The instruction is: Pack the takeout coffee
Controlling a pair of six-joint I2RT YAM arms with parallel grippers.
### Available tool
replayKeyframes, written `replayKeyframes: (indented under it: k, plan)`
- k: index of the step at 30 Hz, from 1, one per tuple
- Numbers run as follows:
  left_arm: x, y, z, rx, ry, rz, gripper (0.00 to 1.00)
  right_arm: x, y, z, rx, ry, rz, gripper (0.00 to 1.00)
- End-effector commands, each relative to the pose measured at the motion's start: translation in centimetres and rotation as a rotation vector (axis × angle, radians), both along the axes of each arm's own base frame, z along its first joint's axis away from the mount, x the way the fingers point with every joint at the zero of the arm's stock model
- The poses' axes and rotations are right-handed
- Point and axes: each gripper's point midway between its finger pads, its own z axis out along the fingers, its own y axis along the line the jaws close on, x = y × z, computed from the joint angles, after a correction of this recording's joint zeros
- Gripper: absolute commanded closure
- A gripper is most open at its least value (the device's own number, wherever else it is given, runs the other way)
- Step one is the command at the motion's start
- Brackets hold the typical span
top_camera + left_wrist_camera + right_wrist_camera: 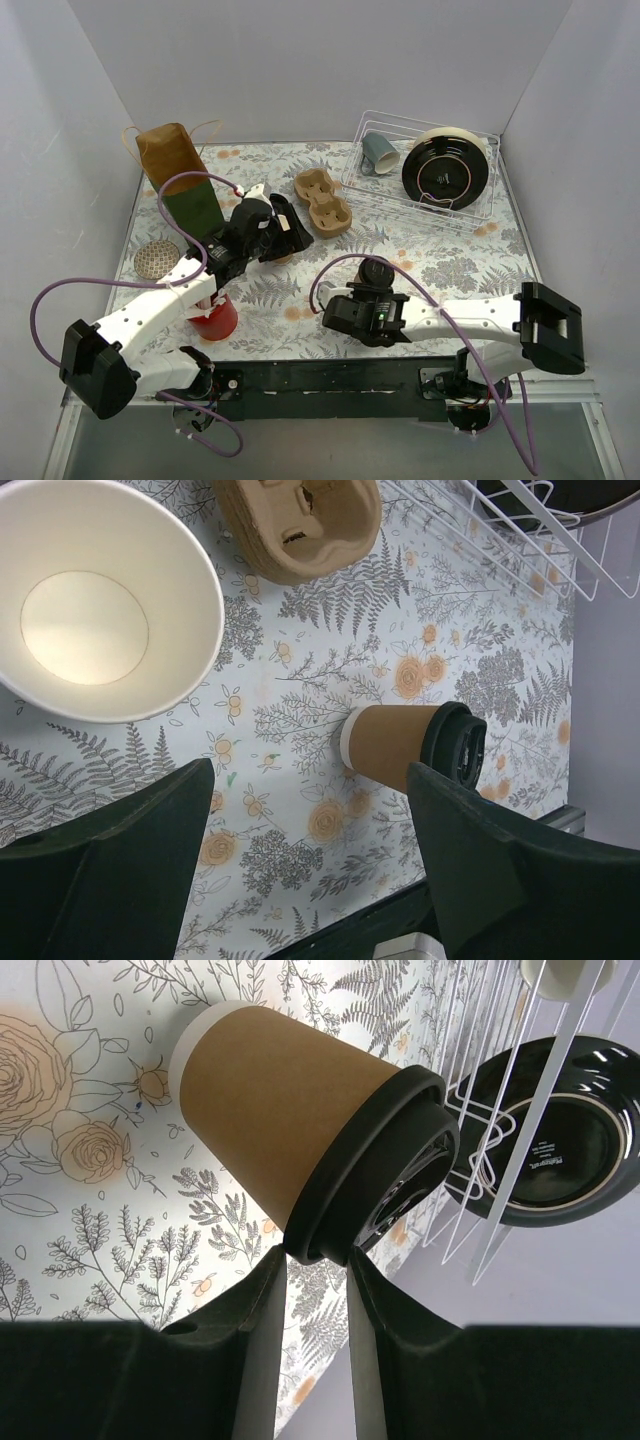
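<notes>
Left jaws stand wide apart and empty: the left gripper (310, 778) hangs over the floral table (330, 670), with an unlidded paper cup (100, 600) just beyond one finger, barely seen from above. Right jaws are nearly closed. The right gripper (317, 1260) meets the black lid (390, 1160) of the upright lidded cup (377, 272) at mid-table, and the top view shows this too, but I cannot tell whether it pinches the rim.

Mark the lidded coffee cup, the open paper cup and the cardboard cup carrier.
lidded coffee cup (265, 1095), right wrist view, on its kraft side wall.
open paper cup (85, 628), left wrist view, on its white inner bottom.
cardboard cup carrier (322, 202), top external view, on its middle.
</notes>
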Motion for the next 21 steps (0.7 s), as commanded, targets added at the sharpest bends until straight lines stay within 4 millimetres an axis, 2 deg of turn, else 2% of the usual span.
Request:
replayKeyframes:
  k: [1,3,13,17,21]
  plan:
    - [0.2,0.2,-0.2,0.0,-0.004,-0.001,0.23,-1.2,0.8,-0.8,-0.033,0.05,0.007,0.69]
    - [0.2,0.2,-0.4,-0.001,0.002,-0.001,0.22,-1.3,1.1,-0.6,-0.039,0.051,0.011,0.69]
    - [0.3,0.2,0.6,-0.008,-0.022,-0.023,0.22,-2.1,3.4,0.1,0.014,0.105,0.06,0.53]
    - [0.4,0.1,1.0,-0.008,-0.042,-0.038,0.22,-2.1,4.3,0.7,0.066,0.107,0.102,0.52]
    - [0.0,-0.8,0.9,-0.017,-0.046,-0.104,0.22,-1.4,4.0,2.0,0.137,0.086,0.048,0.52]
